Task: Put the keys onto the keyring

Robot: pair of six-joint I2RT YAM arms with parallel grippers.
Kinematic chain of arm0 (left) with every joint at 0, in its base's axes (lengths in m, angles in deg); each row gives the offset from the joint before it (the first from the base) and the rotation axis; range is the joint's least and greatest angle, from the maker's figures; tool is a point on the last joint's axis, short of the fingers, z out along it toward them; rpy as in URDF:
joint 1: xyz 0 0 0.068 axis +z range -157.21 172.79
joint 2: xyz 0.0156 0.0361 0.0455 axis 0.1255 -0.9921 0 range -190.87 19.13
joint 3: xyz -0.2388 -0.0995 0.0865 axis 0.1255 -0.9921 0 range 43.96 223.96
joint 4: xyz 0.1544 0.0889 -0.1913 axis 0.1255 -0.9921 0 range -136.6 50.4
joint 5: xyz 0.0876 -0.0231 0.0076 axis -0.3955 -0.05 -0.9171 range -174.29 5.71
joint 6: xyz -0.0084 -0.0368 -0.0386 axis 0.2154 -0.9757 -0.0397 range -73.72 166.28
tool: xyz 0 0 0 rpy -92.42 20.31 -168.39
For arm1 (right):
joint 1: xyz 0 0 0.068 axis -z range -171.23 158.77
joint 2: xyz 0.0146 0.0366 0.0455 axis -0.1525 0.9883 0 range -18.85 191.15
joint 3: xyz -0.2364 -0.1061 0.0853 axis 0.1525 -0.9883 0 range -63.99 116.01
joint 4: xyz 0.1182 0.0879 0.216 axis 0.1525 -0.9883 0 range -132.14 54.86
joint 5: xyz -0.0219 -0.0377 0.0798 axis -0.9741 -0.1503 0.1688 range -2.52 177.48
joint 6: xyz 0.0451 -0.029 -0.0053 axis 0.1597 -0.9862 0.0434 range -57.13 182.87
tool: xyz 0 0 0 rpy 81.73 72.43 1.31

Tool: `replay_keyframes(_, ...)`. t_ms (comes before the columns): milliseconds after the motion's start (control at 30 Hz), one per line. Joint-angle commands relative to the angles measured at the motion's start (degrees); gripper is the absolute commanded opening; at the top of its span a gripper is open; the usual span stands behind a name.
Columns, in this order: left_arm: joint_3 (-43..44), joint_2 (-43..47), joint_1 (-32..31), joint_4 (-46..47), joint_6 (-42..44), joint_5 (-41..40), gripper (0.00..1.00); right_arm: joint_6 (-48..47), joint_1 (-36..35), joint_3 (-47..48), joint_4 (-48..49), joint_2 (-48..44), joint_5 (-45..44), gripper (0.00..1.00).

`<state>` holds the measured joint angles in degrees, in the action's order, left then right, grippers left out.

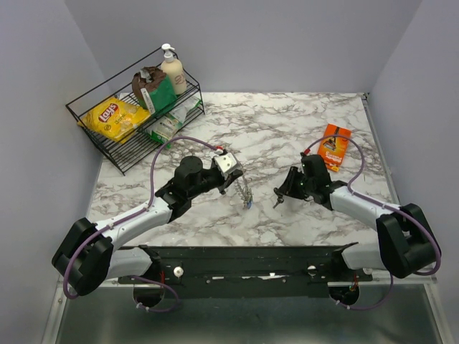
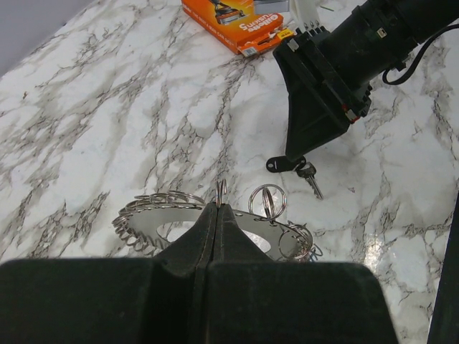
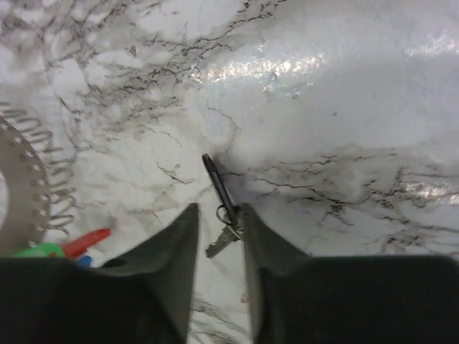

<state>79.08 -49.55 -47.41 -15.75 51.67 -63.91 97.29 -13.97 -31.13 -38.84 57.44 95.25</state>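
Black key [image 3: 217,188] inside parted right tool [image 3: 219,211], keyring [image 2: 142,219] apart

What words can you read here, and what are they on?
"Lay's": on the yellow chip bag in the rack.
"Gillette": on the orange box, upside down in the left wrist view.
The box's other print is too blurred to read.
The labels on the bottle and the green packet are too small to read.

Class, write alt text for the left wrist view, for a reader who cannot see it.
The left gripper, fingers shut, pinches the toothed grey keyring over a marble table. Opposite, the right gripper points down at a black-headed key; an orange box lies beyond.
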Motion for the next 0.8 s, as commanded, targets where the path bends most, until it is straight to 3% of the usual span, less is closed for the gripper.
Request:
replay_keyframes(0, 1.89, 0.39, 0.13, 1.54, 0.59, 0.97, 0.00, -1.98, 0.33, -0.07, 0.72, -2.98, -2.85, 0.55)
replay_keyframes(67, 1.89, 0.13, 0.13, 1.54, 0.59, 1.06, 0.00, -2.16, 0.33, -0.60, 0.63, -3.95, -3.90, 0.66)
replay_keyframes(167, 2.06, -0.04, 0.04, 1.54, 0.50, 1.33, 0.00, -3.04, 0.42, -1.31, 0.63, -4.92, -4.34, 0.69)
replay_keyframes(567, 2.77, -0.66, 0.04, 0.84, 0.50, 1.85, 0.00, -8.30, 0.33, 0.71, -1.74, -0.80, 1.02, 0.62)
replay_keyframes(767, 2.94, -1.01, 0.13, 0.66, 0.68, 1.85, 0.00, -11.12, 0.16, 2.47, -5.08, -0.01, -0.56, 0.59)
